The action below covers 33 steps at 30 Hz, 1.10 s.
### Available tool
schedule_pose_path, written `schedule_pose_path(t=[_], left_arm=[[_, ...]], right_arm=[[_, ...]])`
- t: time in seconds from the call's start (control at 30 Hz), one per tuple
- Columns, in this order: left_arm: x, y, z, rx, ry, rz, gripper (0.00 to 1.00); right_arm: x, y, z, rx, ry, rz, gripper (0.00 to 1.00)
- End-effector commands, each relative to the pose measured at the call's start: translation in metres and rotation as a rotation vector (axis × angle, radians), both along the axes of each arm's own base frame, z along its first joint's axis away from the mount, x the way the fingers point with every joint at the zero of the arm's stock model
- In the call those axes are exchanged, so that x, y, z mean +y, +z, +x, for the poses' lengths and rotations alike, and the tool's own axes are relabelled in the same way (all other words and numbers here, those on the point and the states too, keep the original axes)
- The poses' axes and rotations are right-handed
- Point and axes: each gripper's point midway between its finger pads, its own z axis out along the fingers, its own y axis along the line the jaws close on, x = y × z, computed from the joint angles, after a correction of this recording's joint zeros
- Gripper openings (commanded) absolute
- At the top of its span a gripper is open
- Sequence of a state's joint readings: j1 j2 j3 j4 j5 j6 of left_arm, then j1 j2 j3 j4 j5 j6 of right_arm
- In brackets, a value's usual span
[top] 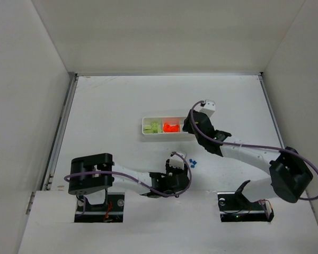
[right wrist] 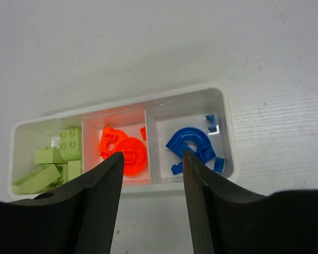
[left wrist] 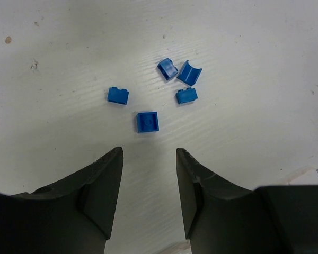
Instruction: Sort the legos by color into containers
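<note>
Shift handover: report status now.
Both grippers open, empty: left gripper, right gripper. Five blue bricks loose on table; tray part-filled. Nothing blocking.

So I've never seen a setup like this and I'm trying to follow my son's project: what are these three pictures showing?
Two robot arms are bolted to a white table. The overhead picture looks down on both. The other two come from cameras on each wrist; the dark prongs at the bottom are the arm's own fingers.

The left gripper hangs open over five loose blue bricks on the table, holding nothing. The right gripper is open and empty above a white tray with three compartments: green bricks at one end, orange bricks in the middle, and blue pieces at the other end.
</note>
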State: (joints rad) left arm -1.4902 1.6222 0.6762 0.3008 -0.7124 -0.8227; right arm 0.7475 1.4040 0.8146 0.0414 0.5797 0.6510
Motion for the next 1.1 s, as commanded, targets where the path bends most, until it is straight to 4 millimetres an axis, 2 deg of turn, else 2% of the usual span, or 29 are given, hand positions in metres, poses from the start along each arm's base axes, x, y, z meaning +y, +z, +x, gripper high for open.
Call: schedule_pose_path(t=[0.0, 0.13, 0.23, 0.27, 0.37, 0.47, 0.53, 0.83, 1.07], left_arm=[[-0.01, 0.015, 0.006, -0.022, 0.004, -0.043, 0.42], [-0.01, 0.012, 0.013, -0.038, 0.01, -0.012, 0.42], [-0.009, 0.008, 0.02, -0.042, 0.018, 0.009, 0.42], [-0.01, 0.007, 0.022, -0.042, 0.021, 0.013, 0.41], [-0.01, 0.004, 0.029, -0.045, 0.026, 0.026, 0.41], [-0.015, 0.0, 0.033, -0.031, 0.011, 0.023, 0.4], [-0.017, -0.002, 0.034, -0.024, 0.006, 0.024, 0.38], [-0.029, -0.009, 0.026, -0.011, -0.022, 0.03, 0.35], [-0.019, 0.002, 0.026, -0.036, 0.032, -0.018, 0.36]], right_arm=[[-0.004, 0.025, -0.004, -0.085, -0.001, 0.067, 0.51], [-0.016, 0.02, -0.022, -0.088, 0.0, 0.082, 0.37], [-0.023, 0.012, -0.041, -0.082, -0.003, 0.109, 0.21], [-0.024, 0.008, -0.047, -0.078, -0.004, 0.117, 0.2], [-0.03, -0.004, -0.064, -0.062, -0.011, 0.124, 0.24], [-0.031, -0.015, -0.079, -0.048, -0.003, 0.123, 0.4], [-0.033, -0.02, -0.087, -0.044, -0.006, 0.128, 0.46], [-0.051, -0.046, -0.105, 0.017, -0.053, 0.119, 0.47], [-0.052, -0.05, -0.108, 0.02, -0.046, 0.131, 0.47]])
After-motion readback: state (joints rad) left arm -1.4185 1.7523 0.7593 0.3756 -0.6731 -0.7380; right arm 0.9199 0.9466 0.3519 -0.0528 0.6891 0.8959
